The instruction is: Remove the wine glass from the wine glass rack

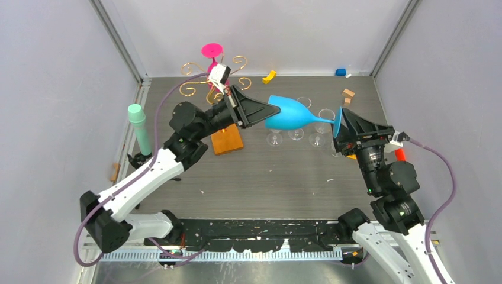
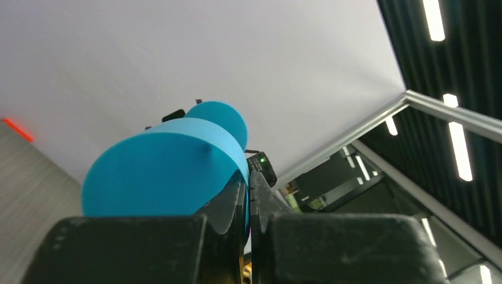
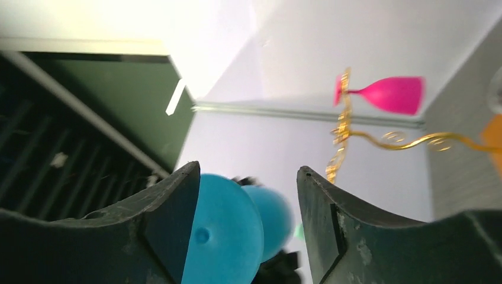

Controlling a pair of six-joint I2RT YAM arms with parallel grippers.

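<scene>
blue glass point(image 1: 290, 113): off the rack point(image 1: 190, 89), level in mid-air between both arms
left gripper point(image 1: 273, 111): clamped on its bowl rim
right gripper point(image 1: 340, 121): jaws wide around its foot
rack: held a pink glass point(image 1: 211, 50)

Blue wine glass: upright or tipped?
Tipped: the blue wine glass lies sideways in mid-air, bowl rim pinched by the shut left gripper, foot between open jaws of the right gripper.

- blue glass point(image 1: 288, 113): opaque plastic, smooth, soft sheen
- rack point(image 1: 190, 90), at 11 o'clock: shiny gold metal wire
- base point(image 1: 227, 141): orange wood, smooth
- table point(image 1: 266, 171): grey wood-grain, matt
</scene>
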